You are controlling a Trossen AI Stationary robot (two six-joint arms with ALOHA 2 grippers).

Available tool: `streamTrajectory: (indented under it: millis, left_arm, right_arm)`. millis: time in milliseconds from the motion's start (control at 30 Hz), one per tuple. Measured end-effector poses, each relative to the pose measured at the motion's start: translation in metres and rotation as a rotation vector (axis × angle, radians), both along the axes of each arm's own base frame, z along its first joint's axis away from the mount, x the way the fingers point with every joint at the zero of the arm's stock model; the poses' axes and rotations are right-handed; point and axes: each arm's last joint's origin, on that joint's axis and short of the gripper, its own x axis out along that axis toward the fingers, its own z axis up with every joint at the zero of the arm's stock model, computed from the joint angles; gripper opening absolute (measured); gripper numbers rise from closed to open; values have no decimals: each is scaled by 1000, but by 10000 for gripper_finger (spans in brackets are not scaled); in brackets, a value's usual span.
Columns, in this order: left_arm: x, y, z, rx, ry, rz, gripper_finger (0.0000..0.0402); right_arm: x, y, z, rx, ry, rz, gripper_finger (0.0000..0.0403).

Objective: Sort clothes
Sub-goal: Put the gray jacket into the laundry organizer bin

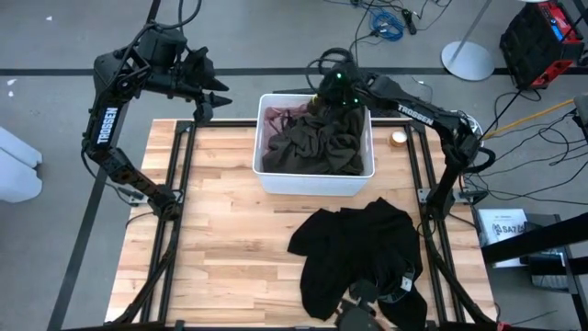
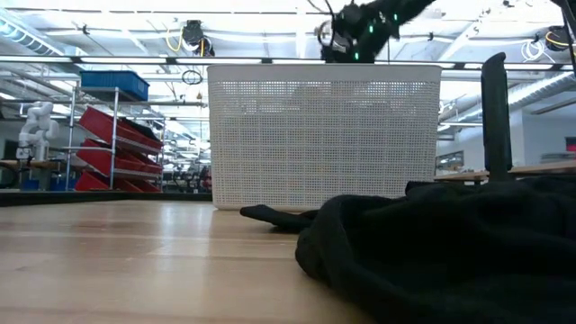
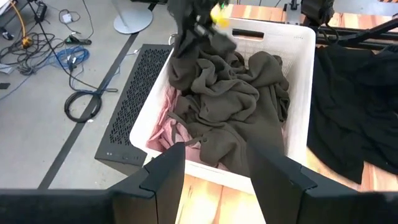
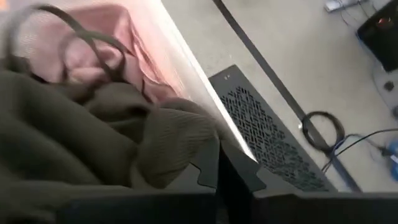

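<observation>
One wooden table (image 1: 220, 230), cabled floor (image 1: 413, 28)

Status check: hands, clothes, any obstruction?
Right hand shut on olive garment over the white bin. Left hand open, clear beyond the table's back-left corner. Black garment on the table. Nothing blocking.

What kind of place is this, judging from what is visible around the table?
Probably a robotics lab or workshop. Beyond the wooden table stand storage shelves with red bins and a white humanoid robot; loose cables lie on the grey floor.
</observation>
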Motion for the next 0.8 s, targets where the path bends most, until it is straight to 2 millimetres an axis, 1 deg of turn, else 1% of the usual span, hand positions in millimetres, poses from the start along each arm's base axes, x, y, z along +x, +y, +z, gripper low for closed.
streamTrajectory:
  millis: [67, 133, 300, 400, 533, 667, 800]
  left_arm:
    - [0, 0, 0, 2, 2, -2, 180]
    - [0, 0, 0, 6, 3, -5, 180]
    - [0, 0, 0, 23, 9, -20, 180]
    - [1, 1, 0, 34, 13, -29, 180]
    - [7, 5, -2, 24, 1, -54, 180]
    - [14, 11, -5, 10, 2, -65, 180]
    - [20, 16, -9, -18, 14, -55, 180]
  right_arm:
    - [-2, -2, -21, 32, 11, -9, 0]
    - [-3, 1, -41, 63, 51, -5, 0]
    - [-2, 21, -81, 137, 145, 27, 0]
    - [-6, 26, -97, 162, 180, 18, 0]
    - [-17, 27, -125, 299, 294, -12, 0]
    - [-20, 29, -140, 412, 350, 28, 0]
    - [-23, 33, -152, 468, 442, 66, 0]
